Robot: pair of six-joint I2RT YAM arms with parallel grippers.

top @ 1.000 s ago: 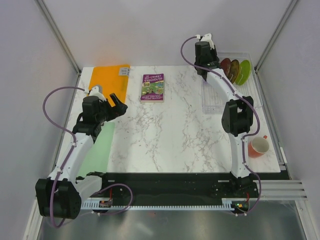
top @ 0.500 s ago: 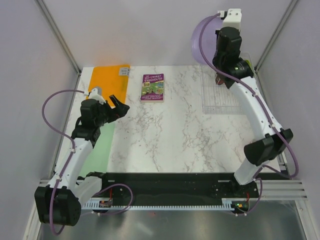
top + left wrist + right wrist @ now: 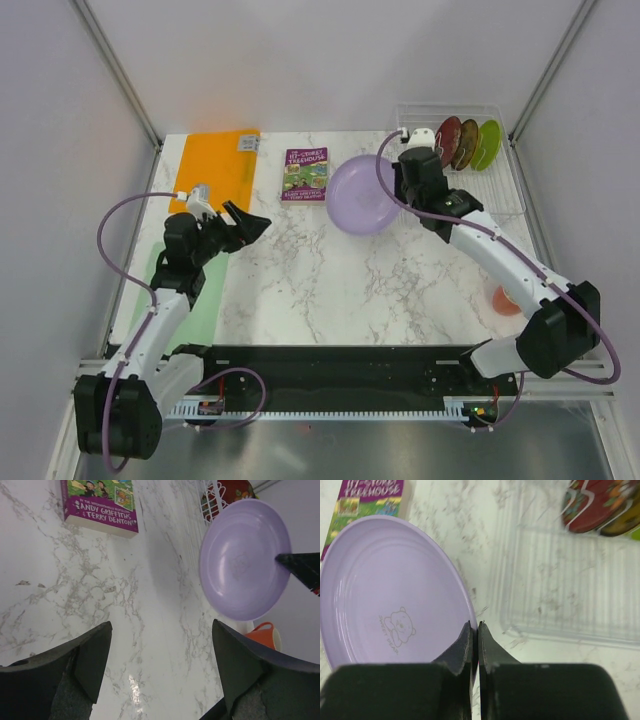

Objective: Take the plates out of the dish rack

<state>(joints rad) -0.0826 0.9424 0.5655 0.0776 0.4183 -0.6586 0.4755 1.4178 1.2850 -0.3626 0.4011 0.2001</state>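
Note:
My right gripper (image 3: 402,192) (image 3: 476,628) is shut on the rim of the large lavender plate (image 3: 362,195) (image 3: 390,595) and holds it above the table, left of the dish rack. The plate also shows in the left wrist view (image 3: 244,560). The clear dish rack (image 3: 478,190) (image 3: 570,595) stands at the back right. In its far end stand the red patterned plate (image 3: 450,136) (image 3: 600,502), the yellow patterned plate (image 3: 468,142) and the lime-green plate (image 3: 488,145). My left gripper (image 3: 248,222) (image 3: 160,645) is open and empty over the left part of the table.
A purple book (image 3: 306,175) (image 3: 97,502) lies at the back centre, just left of the held plate. An orange mat (image 3: 215,160) lies at the back left, a pale green mat (image 3: 185,300) at the left edge. An orange cup (image 3: 503,300) (image 3: 262,634) stands under the right arm.
My right gripper has lifted the lavender plate out of the rack, swung it high, and brought it down and left over the table. The left gripper moved slightly right.

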